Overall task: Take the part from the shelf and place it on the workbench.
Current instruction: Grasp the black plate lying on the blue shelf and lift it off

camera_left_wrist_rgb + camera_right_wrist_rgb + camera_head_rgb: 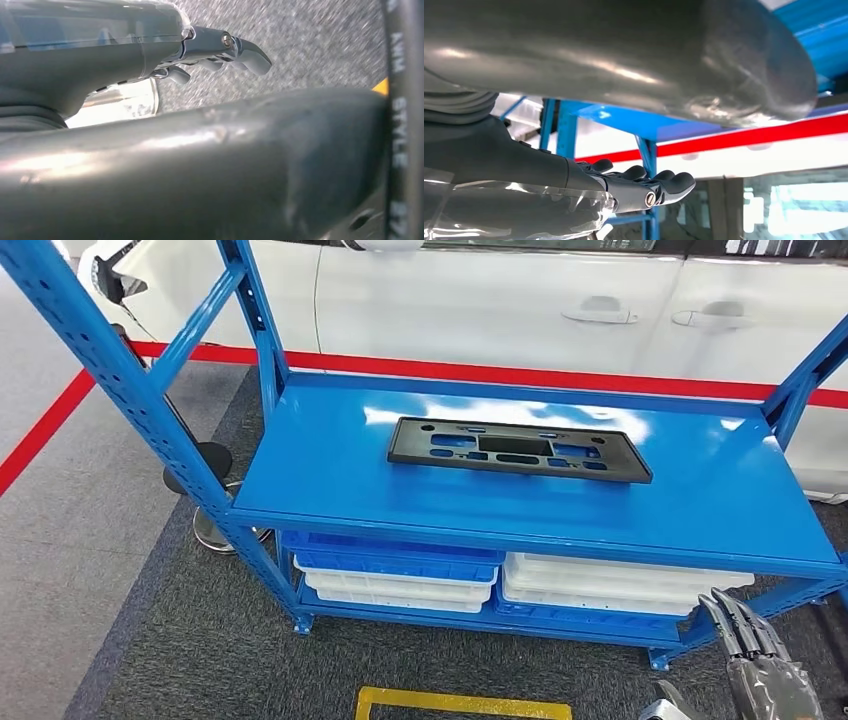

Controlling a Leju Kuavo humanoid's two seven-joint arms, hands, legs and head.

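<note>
Grey carpeted floor (150, 640), red line, white car (500, 300) behind. Blue shelf (330, 480); black flat part (518, 449) with cutouts lying on top surface, centre. White and blue trays (400, 575) stacked beneath. Right hand (760, 660) low, near shelf corner, fingers extended, empty. Left hand (215, 50) over carpet, fingers extended, holding nothing.

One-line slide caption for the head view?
Black part lies flat on the blue shelf; right hand low, holding nothing.
</note>
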